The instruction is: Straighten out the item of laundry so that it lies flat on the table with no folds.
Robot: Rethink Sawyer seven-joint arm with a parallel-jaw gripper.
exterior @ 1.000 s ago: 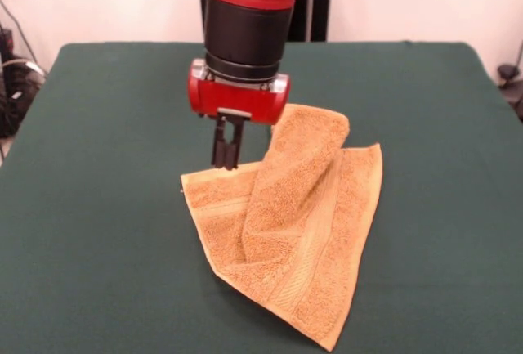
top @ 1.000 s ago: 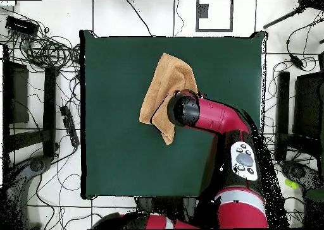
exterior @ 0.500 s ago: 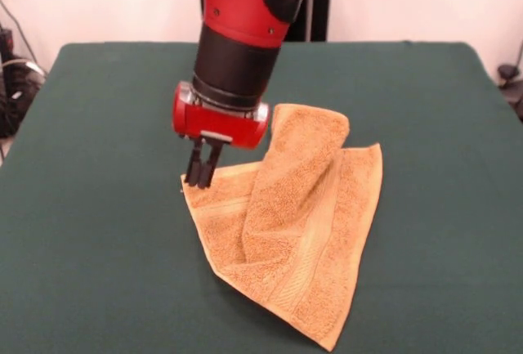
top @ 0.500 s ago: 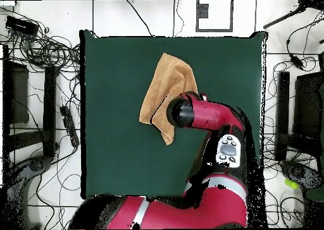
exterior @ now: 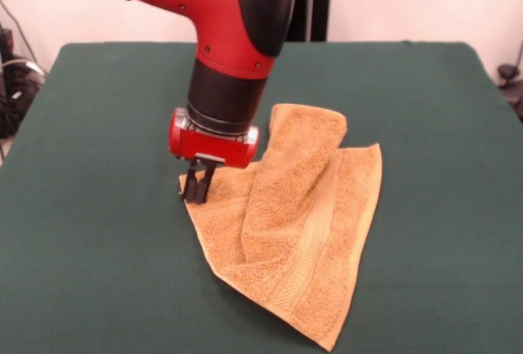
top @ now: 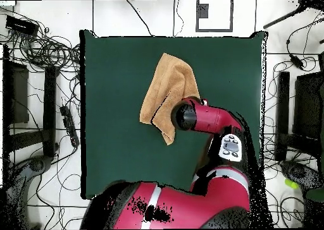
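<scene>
The orange-tan towel (exterior: 302,223) lies on the dark green table (exterior: 90,207), right of the middle in the front view. One part is folded over into a raised ridge running from its far end down the middle. My gripper (exterior: 195,193) points down with its two black fingers pressed together. The tips sit at the towel's left corner, at table height. I cannot tell if cloth is caught between them. In the overhead view the towel (top: 166,88) lies on the table (top: 114,126) and the arm's wrist (top: 188,115) hides the gripper.
The red and black arm (exterior: 233,51) comes down over the table's far middle and covers part of the towel's far left edge. Cables and equipment (top: 44,50) lie on the floor around the table. A dark stand (exterior: 511,72) shows at the right edge.
The gripper has moved left in the front view and come down, from above the towel's far left edge to its left corner. The arm has swung round. The towel has not moved.
</scene>
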